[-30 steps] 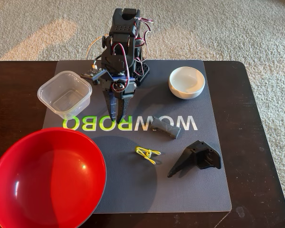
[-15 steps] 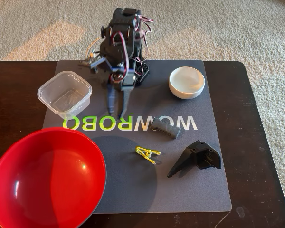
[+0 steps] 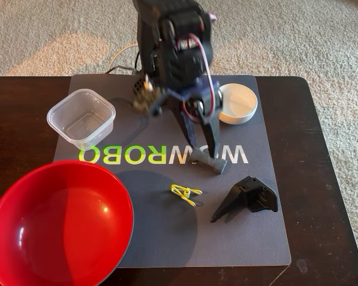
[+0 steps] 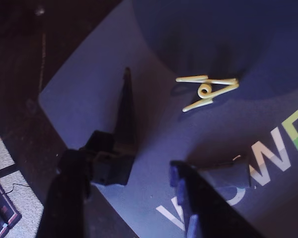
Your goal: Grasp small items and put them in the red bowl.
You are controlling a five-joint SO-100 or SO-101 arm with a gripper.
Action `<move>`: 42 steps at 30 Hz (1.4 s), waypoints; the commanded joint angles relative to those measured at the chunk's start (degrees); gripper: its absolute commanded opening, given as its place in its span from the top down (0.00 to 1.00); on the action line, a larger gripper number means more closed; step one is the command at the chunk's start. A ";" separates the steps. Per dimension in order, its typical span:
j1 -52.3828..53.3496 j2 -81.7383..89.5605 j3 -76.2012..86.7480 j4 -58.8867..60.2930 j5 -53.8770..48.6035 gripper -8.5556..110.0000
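A short dark grey rounded block (image 3: 210, 161) lies on the mat (image 3: 167, 232). The gripper (image 3: 203, 156) hangs spread wide right over it, holding nothing.

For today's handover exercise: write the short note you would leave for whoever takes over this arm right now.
Hand: open and empty, its tips down by the dark grey block on the mat, nothing gripped.
Red bowl: front left in the fixed view, empty.
Yellow wire clip and black bracket lie on the mat, right of the bowl. Clear square tub sits behind the bowl.
Done: nothing in the bowl yet.
Left: block, clip and bracket all go into the bowl.
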 commanded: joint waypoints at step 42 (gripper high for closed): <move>-12.74 -47.64 -25.14 2.20 -8.09 0.76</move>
